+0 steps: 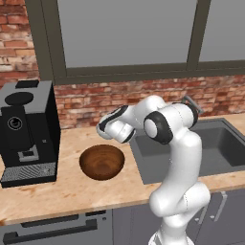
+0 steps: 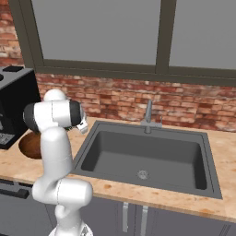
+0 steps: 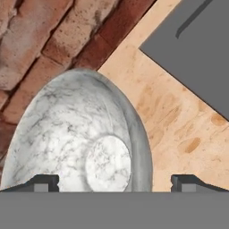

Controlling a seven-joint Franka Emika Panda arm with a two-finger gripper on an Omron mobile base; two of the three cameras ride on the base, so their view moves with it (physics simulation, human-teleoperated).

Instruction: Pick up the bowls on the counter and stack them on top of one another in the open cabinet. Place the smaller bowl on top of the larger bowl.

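Two dark fingertips (image 3: 44,182) stand spread wide at the bottom of the hand view, with nothing pinched between them; the gripper (image 3: 115,183) hangs just over the smaller bowl (image 3: 76,138), a white, grey-veined bowl seen from above and at a slant, its open mouth facing the camera and its flat round base showing pale inside. One fingertip lies over the bowl's rim area and the other is out over bare wood. Being round, the bowl has no long axis; it looks stretched into an oval here.

It sits on the counter (image 1: 72,191), a light tan wood-grain top, close against the red brick wall (image 1: 91,100). In the left base view the arm (image 1: 165,139) bends leftward above the counter, its hand hiding this bowl.

Just in front of the hand sits the larger bowl (image 1: 102,161), dark brown wood, upright, mouth up, near the counter's front edge. To its left stands a black coffee machine (image 1: 28,131). To the right the dark grey sink (image 2: 147,154) is set into the counter, with a grey faucet (image 2: 148,115) at its back edge. Above the brick runs a dark-framed window (image 2: 101,32). Grey cabinet fronts (image 2: 138,216) with silver handles lie below the counter.
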